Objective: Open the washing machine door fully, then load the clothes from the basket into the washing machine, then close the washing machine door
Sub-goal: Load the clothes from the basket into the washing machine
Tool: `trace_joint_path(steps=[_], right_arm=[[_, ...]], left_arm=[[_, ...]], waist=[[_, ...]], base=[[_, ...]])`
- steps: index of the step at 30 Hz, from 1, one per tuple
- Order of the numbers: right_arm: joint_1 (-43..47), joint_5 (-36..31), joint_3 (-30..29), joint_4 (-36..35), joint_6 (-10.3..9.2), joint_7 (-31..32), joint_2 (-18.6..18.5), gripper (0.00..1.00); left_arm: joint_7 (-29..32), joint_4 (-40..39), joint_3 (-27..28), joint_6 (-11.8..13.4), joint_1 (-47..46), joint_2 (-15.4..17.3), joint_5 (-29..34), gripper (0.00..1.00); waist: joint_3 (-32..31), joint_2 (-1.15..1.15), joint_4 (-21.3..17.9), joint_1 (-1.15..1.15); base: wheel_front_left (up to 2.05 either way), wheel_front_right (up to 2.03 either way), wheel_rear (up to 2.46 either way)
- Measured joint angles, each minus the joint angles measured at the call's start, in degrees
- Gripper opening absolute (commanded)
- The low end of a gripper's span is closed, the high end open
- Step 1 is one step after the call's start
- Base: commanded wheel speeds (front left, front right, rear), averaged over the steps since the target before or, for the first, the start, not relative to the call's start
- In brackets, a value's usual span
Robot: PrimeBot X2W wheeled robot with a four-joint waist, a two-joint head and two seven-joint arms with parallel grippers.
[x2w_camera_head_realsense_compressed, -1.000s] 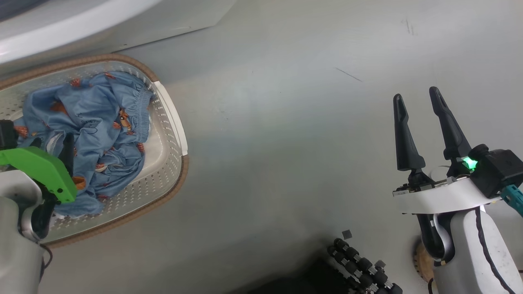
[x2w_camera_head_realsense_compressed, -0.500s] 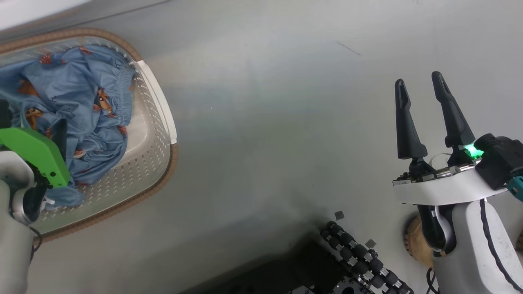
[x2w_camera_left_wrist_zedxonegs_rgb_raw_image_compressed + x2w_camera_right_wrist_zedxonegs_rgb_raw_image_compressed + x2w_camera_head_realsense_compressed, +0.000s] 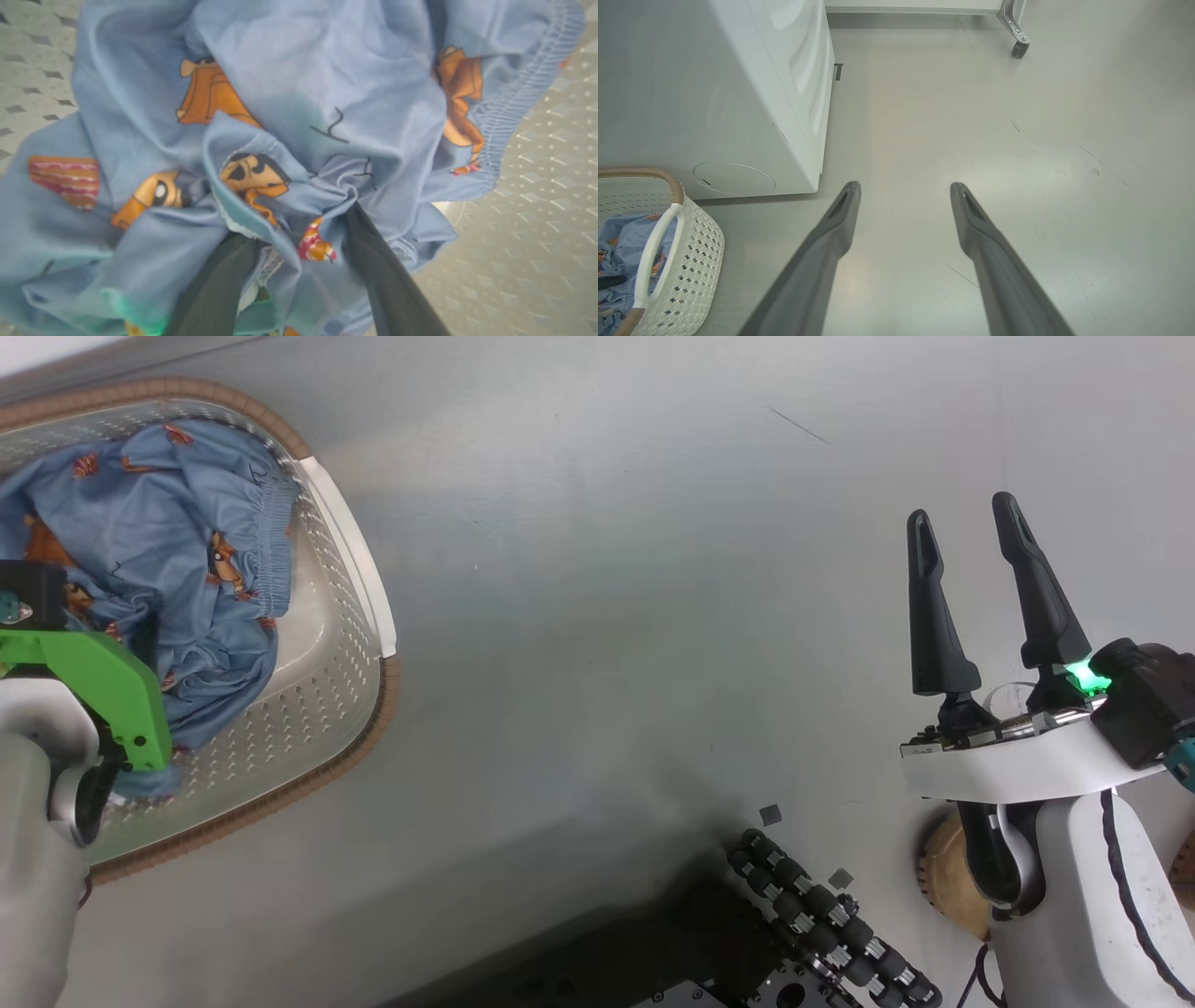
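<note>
The cream perforated basket (image 3: 359, 588) with its brown rim stands on the floor at the left, holding the light-blue printed clothes (image 3: 159, 523). My left arm, with its green wrist part, reaches down into it. In the left wrist view my left gripper (image 3: 299, 219) is open, both dark fingers (image 3: 383, 280) pushed into the clothes (image 3: 280, 84), tips buried, a bunched fold between them. My right gripper (image 3: 962, 511) hangs open and empty over bare floor, far right of the basket. The right wrist view shows that gripper (image 3: 904, 185), the washing machine (image 3: 738, 93) and the basket (image 3: 696, 252). The door is out of view.
Grey floor (image 3: 597, 616) stretches between the basket and my right arm. My base with its black rollers (image 3: 822, 915) sits at the bottom edge. A caster wheel (image 3: 1020, 46) of a white unit stands beyond the washer.
The head camera has shifted, so the basket sits higher and further left in the picture. My left gripper stays in the clothes and seems slightly deeper. The right gripper is unchanged.
</note>
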Motion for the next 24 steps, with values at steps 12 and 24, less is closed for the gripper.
trace_joint_path(steps=[12,24], right_arm=[[-2.6,0.2,0.4,0.1,-0.51,0.0,0.0,1.0],[-5.0,1.4,-2.0,2.4,-1.52,0.0,0.0,1.0]], left_arm=[[-7.6,3.1,1.1,0.0,-1.3,0.3,1.2,0.0],[-22.0,4.2,1.4,0.0,0.6,-5.8,-0.1,0.0]], waist=[[-0.5,0.0,0.3,0.0],[-6.7,0.0,3.2,0.0]], base=[[0.0,0.0,0.0],[0.0,0.0,0.0]])
